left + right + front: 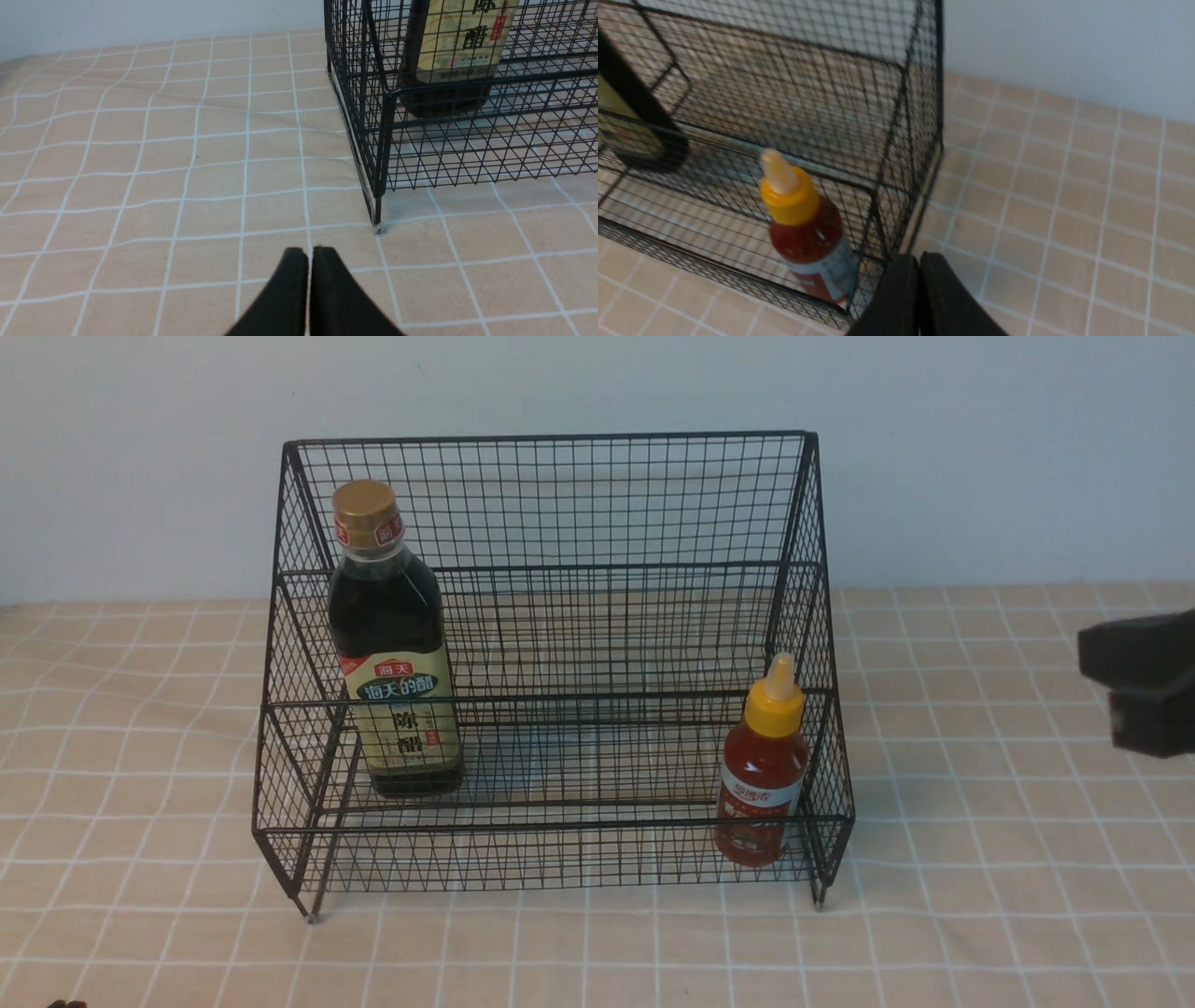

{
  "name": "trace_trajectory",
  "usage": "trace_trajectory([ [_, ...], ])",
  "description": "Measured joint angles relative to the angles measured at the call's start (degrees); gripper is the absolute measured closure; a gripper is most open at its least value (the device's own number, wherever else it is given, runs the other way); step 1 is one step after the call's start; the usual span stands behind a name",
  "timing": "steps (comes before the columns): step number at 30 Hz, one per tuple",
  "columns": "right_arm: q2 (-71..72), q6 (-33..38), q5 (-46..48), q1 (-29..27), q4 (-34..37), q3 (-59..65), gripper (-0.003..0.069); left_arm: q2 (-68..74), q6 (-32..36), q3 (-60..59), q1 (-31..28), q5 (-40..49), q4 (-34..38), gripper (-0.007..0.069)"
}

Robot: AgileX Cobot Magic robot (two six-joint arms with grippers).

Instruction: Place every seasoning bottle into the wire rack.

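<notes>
The wire rack (560, 663) stands at the centre of the front view on the table (980, 859), which is covered by a beige checked cloth. Open cloth lies to the left, right and front of the rack; a pale wall runs behind it.

Count: one rack, two bottles. The vinegar bottle (392, 644) stands upright at the rack's left end. The red sauce bottle (763, 775) stands upright in the lower front tier at the right end, just inside the side mesh.

The right tool (919, 261) is fully closed and empty, hovering outside the rack's right side. The left tool (309, 256) is fully closed and empty, over bare cloth near the rack's front left foot.
</notes>
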State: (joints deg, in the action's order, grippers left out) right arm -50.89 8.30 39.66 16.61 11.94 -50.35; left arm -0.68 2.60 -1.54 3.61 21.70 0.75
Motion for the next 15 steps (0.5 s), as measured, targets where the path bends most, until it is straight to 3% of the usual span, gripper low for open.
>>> trace_trajectory([
  [8,10.85,3.90,-3.78,0.00,8.15,-0.23,0.0673,0.00,0.00,0.00,0.00,0.00,0.00,0.0631],
  [15,15.72,4.52,-4.23,0.00,8.86,-0.27,0.0673,0.00,0.00,0.00,0.00,0.00,0.00,0.0631],
])
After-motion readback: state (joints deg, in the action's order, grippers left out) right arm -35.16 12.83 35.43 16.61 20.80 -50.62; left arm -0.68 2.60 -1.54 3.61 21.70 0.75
